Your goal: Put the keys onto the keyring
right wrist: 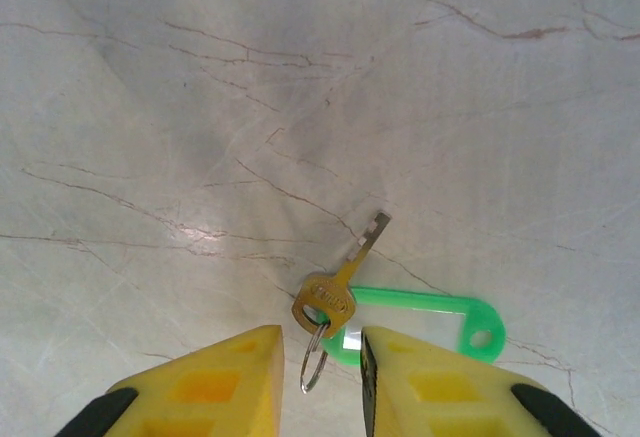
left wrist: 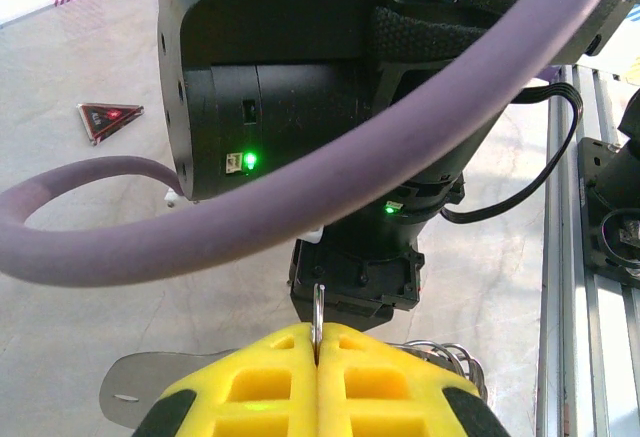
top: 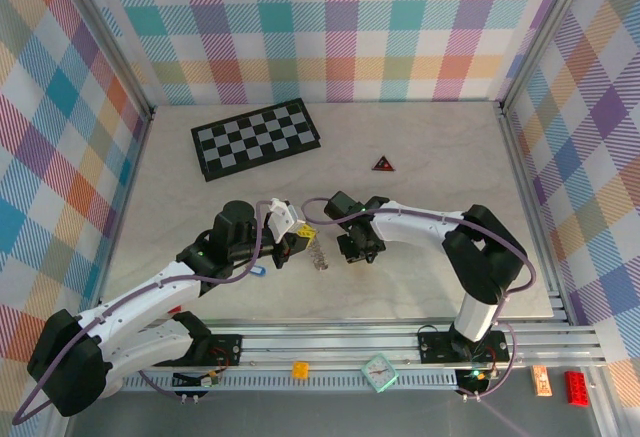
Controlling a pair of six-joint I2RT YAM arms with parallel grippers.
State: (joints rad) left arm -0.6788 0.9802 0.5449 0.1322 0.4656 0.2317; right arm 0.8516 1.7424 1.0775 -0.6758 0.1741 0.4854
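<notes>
Fingers of the left end effector (left wrist: 318, 349) are pressed together on a thin silvery loop of the keyring (left wrist: 318, 302), which stands upright between them. We see the right end effector (right wrist: 320, 347) with its fingers apart, low over the bench (right wrist: 180, 107). The brass key (right wrist: 328, 299) with its green tag (right wrist: 430, 322) lies flat there, and its small ring (right wrist: 312, 365) is between the fingertips.

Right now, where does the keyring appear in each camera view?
Top external: the keyring sits low centre, between the left gripper and the right gripper.
Left wrist: the keyring is bottom centre, one thin loop pinched in the left gripper's shut yellow jaws; more loops lie right of them.
Shared landmark: the red-edged triangle, above right of the keyring from the top, upper left from the left wrist.
</notes>
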